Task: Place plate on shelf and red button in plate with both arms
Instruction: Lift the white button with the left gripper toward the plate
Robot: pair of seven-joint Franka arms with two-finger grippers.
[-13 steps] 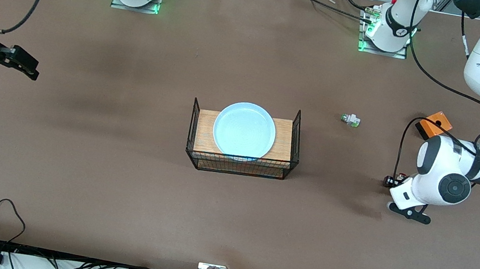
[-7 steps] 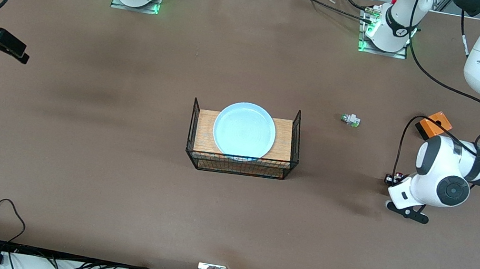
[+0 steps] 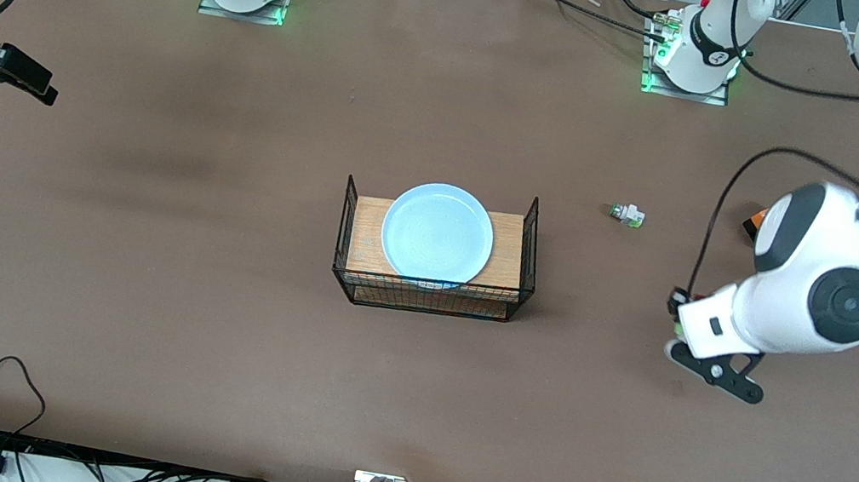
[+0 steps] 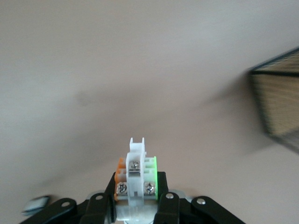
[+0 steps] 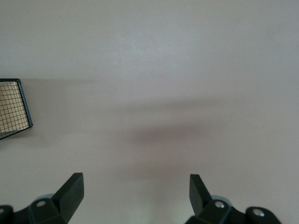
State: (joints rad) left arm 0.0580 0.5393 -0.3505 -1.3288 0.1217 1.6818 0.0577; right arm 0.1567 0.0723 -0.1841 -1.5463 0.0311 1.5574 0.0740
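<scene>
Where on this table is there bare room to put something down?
Most of the brown table is bare: the wide strip between the wire basket and the front camera, and the stretch under the open right gripper. It is busier toward the left arm's end, with the green-capped switch and the left gripper holding the red button.

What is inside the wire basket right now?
The wire basket holds a wooden board with the plate lying flat on it. Nothing else shows on the plate; the board under the plate is covered.
</scene>
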